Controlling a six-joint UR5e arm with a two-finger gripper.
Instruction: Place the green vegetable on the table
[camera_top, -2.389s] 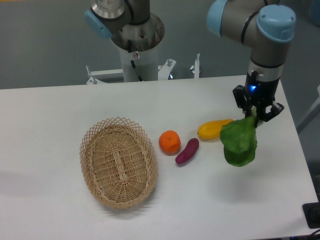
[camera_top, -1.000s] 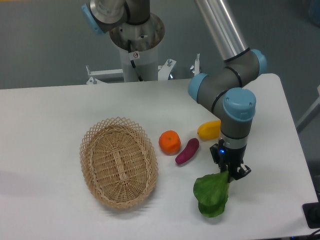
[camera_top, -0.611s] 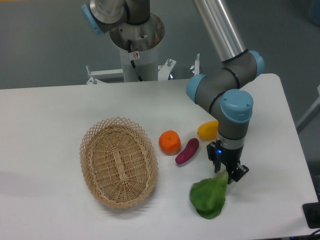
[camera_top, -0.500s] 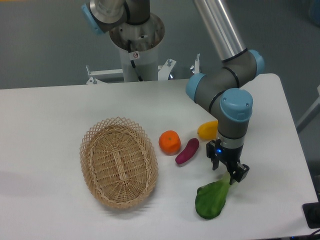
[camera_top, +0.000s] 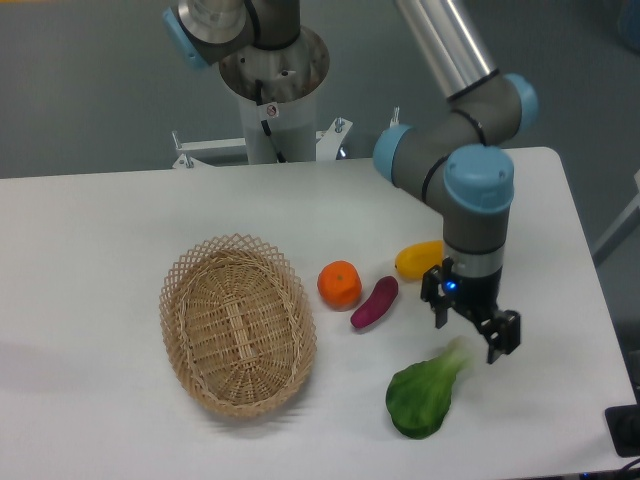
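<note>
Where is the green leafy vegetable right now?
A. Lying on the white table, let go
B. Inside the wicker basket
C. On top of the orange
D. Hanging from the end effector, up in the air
A: the green vegetable lies flat on the table, and the end effector stands open above its pale stem.

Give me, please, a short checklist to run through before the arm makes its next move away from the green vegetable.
1. Gripper open, fingers spread: ok.
2. Green vegetable lying on the table, outside the wicker basket: ok.
3. Stem fully clear of the fingers: cannot tell; its pale end lies right beside them.
4. Vegetable apart from the purple eggplant and yellow squash: ok.
5. Vegetable away from the table's edge: ok.
</note>
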